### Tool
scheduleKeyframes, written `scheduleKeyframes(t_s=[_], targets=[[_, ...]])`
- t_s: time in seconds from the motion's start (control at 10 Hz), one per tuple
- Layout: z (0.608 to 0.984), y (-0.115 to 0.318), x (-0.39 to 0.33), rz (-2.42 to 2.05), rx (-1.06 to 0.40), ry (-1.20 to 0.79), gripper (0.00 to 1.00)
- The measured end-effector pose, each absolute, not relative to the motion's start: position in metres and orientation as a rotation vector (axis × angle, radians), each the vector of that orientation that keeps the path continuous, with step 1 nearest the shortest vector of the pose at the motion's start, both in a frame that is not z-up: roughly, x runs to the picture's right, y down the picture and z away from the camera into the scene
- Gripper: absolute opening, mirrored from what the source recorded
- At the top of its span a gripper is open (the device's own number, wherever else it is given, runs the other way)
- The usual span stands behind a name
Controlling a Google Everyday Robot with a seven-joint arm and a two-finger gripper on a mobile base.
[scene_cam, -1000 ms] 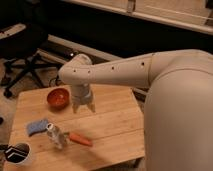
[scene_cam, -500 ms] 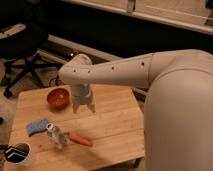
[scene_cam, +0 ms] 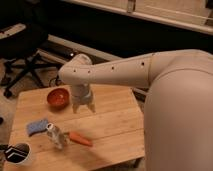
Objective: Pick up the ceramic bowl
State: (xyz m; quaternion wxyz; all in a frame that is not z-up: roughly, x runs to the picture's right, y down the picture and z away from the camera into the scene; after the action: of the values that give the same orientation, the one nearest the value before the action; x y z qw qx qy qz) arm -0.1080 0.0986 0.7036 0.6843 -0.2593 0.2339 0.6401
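The ceramic bowl [scene_cam: 58, 97] is small, round and red-orange, standing upright on the wooden table [scene_cam: 115, 127] at its far left. My gripper [scene_cam: 83, 107] hangs from the white arm just right of the bowl, a short gap away, fingers pointing down above the tabletop. It holds nothing that I can see. An orange carrot [scene_cam: 80, 139] lies nearer the front of the table, below the gripper.
A clear plastic bottle [scene_cam: 56, 135] stands next to the carrot. A blue sponge [scene_cam: 37, 126] lies left of it. A dark mug with a white rim [scene_cam: 19, 153] sits at the front left corner. An office chair [scene_cam: 20, 55] stands behind the table.
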Motion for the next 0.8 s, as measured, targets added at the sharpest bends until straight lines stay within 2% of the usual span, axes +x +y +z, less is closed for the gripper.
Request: scheduleKeyframes(t_s=[0.5, 0.7, 0.8], targets=[[0.703, 0.098, -0.109, 1.436, -0.582, 0.523, 0.65], [0.708, 0.083, -0.115, 1.434, -0.589, 0.477, 0.65], [0.718, 0.062, -0.119, 1.444, -0.58, 0.431, 0.65]])
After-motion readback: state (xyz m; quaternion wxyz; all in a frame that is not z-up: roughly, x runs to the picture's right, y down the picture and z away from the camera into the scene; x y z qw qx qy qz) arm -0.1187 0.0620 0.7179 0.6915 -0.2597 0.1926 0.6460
